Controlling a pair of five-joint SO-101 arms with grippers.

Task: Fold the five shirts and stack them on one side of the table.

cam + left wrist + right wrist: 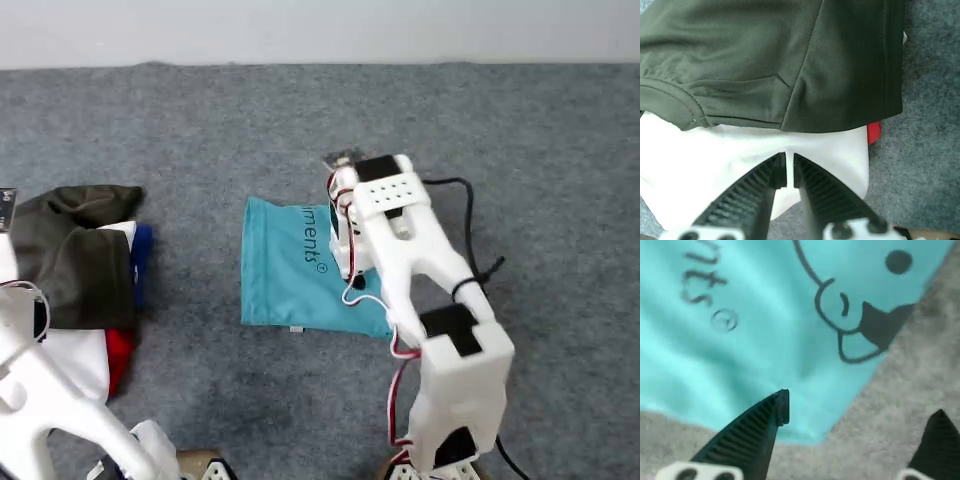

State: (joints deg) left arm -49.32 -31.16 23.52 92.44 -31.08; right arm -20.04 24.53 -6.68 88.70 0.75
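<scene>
We are hovering the right end effector (861, 407), spread wide, over the teal shirt (290, 270); a shallow pinch risks unfolding it.

Teal shirt (285, 275): thin, smooth cloth, matt; flat black print lies on its surface.
Dark olive shirt (765, 60): cloth with a fine mesh texture and a faint sheen; hems stitched.
White shirt (705, 170): smooth, matt cloth.
Red shirt (873, 132): cloth; too little shows to judge its finish.
Blue shirt (143, 248): cloth, matt.
Table covering (520, 130): grey, flecked, felt-like cloth; rough and matt.
Right arm housing (430, 265): white moulded plastic, smooth, slightly glossy.
Left gripper (789, 162): fingers (750, 195) of matt black plastic, ribbed on the inner faces.
Right gripper (861, 405): matt black plastic, likewise ribbed.
Cable (470, 215): black, smooth sheath.
</scene>
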